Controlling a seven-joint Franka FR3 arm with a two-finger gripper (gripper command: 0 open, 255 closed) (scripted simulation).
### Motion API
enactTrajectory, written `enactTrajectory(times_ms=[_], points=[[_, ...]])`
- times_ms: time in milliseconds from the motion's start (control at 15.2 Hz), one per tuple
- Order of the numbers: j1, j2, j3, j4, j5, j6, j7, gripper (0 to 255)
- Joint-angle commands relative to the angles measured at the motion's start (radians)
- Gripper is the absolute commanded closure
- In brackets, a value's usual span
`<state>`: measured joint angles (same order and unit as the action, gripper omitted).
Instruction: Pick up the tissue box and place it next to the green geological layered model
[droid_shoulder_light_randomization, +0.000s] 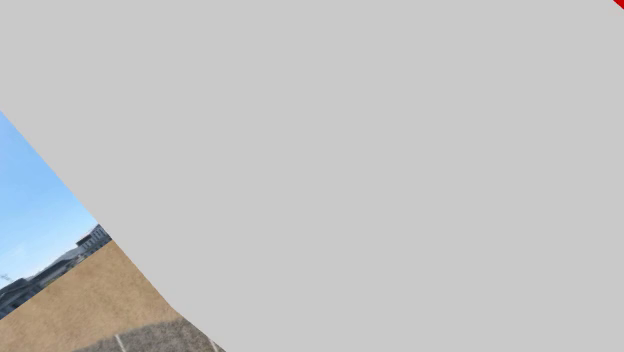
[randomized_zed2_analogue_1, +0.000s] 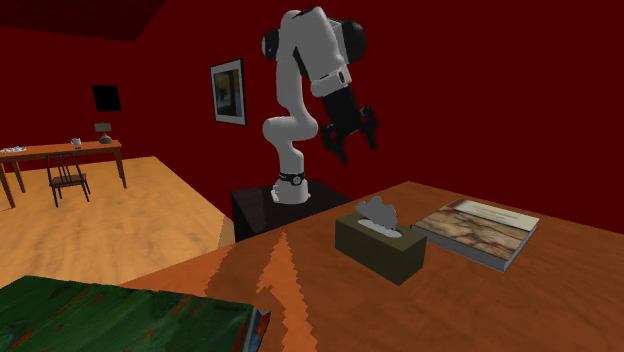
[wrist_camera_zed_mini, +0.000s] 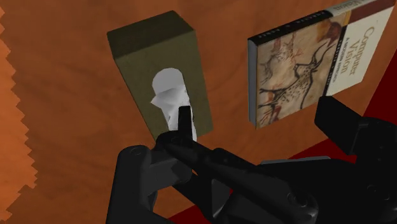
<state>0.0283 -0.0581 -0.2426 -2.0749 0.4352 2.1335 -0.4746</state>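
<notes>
Pincer (randomized_zed2_analogue_1: 352, 140) hangs high over the far edge of the tabletop (randomized_zed2_analogue_1: 560, 290), clear of everything. Whether it is open or closed: open. Nothing seen in its grip. Tissue box (randomized_zed2_analogue_1: 380, 245), olive with white tissue poking up, lies flat on the tabletop, well below the pincer. Book (randomized_zed2_analogue_1: 478, 232) near it on the second exterior view's right, not touching. Green layered model (randomized_zed2_analogue_1: 120, 315) well apart, at that view's near left
</notes>
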Motion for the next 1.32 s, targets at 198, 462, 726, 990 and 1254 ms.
enactTrajectory(times_ms=[198, 462, 726, 990, 1254], points=[[-0.022, 0.207, -0.016, 0.147, 0.178, 0.009, -0.113, 0], [-0.064, 0.373, -0.002, 0.292, 0.304, -0.013, -0.177, 0], [-0.077, 0.441, 0.014, 0.341, 0.347, -0.005, -0.195, 0], [-0.068, 0.470, 0.026, 0.341, 0.365, 0.029, -0.204, 0], [-0.064, 0.483, 0.031, 0.341, 0.372, 0.042, -0.207, 0]])
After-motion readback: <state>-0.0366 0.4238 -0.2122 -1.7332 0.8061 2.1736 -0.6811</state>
